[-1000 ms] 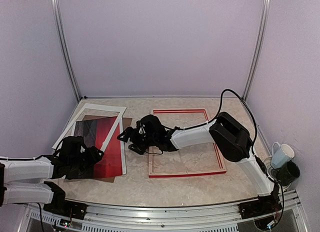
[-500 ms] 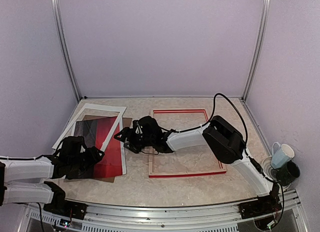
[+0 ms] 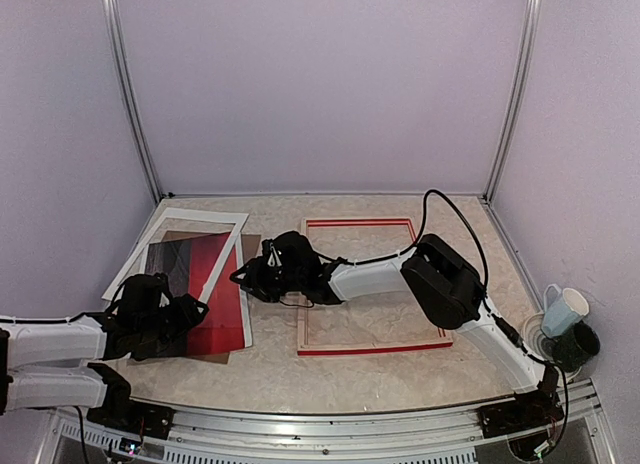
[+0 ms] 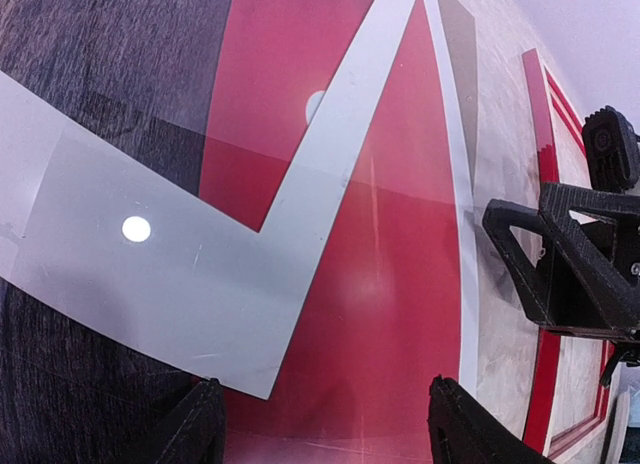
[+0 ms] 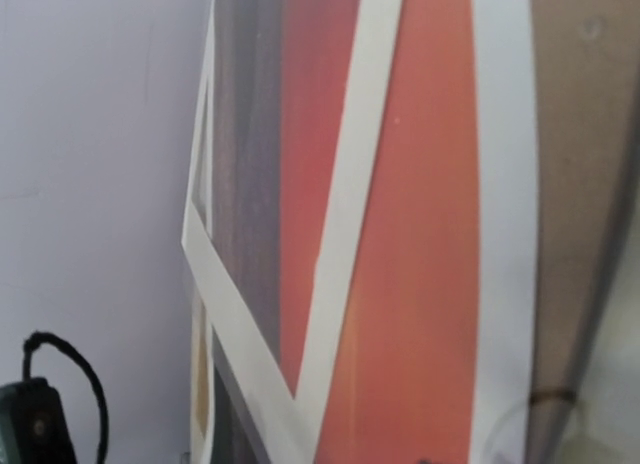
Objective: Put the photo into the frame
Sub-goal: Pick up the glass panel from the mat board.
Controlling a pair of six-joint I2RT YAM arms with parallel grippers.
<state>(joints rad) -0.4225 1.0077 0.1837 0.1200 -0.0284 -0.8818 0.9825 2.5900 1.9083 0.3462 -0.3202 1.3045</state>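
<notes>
Photo: flat, part under mat, at 9 o'clock of frame.
My left gripper: spread, over its 7 o'clock corner.
My right gripper: at its 3 o'clock edge; spread or pinching, cannot tell.

The white left arm lies low and reaches in from the left side. Its black two-finger left gripper points to the right, with its fingers held wide apart and nothing between them. The white right arm rises from its base on the right, bends sharply and stretches far over to the left, and its black right gripper points left, but its finger gap is too hard to see.
</notes>
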